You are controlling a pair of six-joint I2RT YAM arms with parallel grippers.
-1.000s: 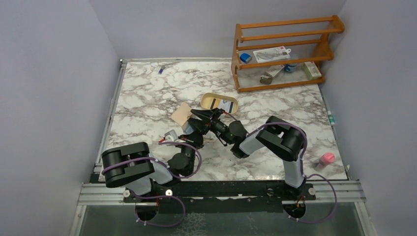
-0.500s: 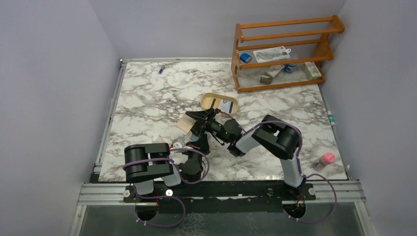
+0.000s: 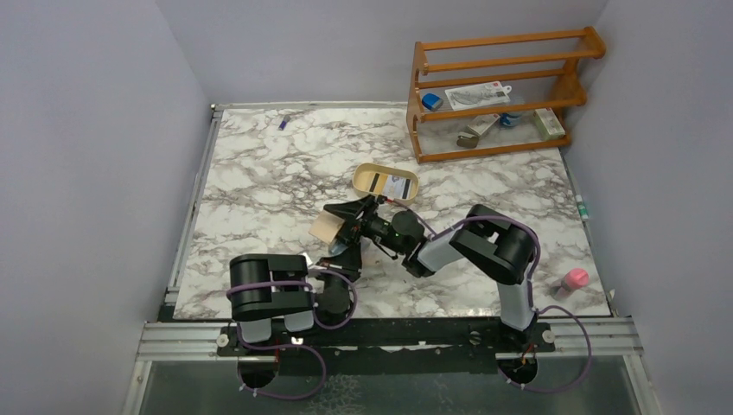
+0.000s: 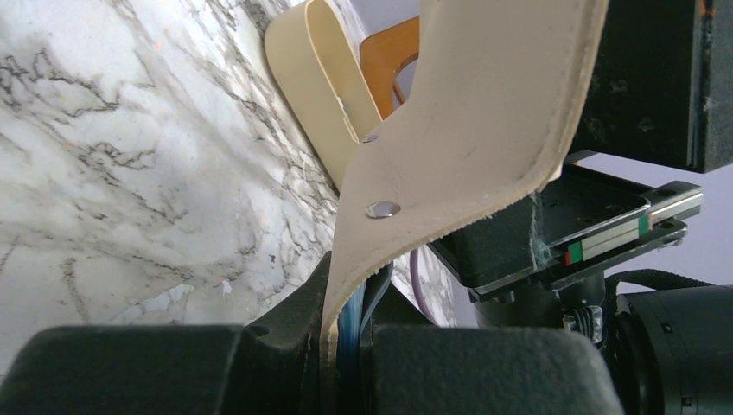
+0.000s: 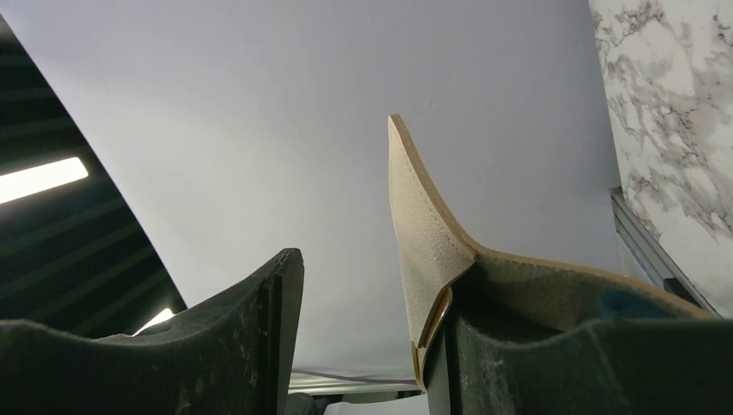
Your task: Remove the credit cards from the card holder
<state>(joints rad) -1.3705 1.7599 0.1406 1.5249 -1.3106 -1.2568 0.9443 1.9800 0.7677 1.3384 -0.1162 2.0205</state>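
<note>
**Card holder point(image 3: 327, 228) pinched in left claw, flap against a right finger**

On the marble table point(image 3: 259, 173), a wooden rack point(image 3: 497, 95) stands at the 1 o'clock corner. Both arms reach toward the middle. An oval tray point(image 3: 359, 179) sits near the centre with a loose card point(image 3: 398, 187) lying in it. The holder is held up off the table at 7 o'clock of the tray, between the two claws.

The left claw point(image 4: 341, 363) is pressed together on the holder's lower edge. Blue edges of the cards point(image 4: 347, 320) show in the pinch beside the tan leaf. From there the leaf curves up toward 1 o'clock, with a metal snap point(image 4: 382, 208) on its face.

The right claw point(image 5: 372, 346) is spread, with bare wall showing between its fingers point(image 5: 173, 354). The holder's tan flap lies against the 3 o'clock finger only, its corner sticking up toward 12 o'clock.

A small pink thing point(image 3: 575, 279) lies at the table's 4 o'clock edge.
</note>
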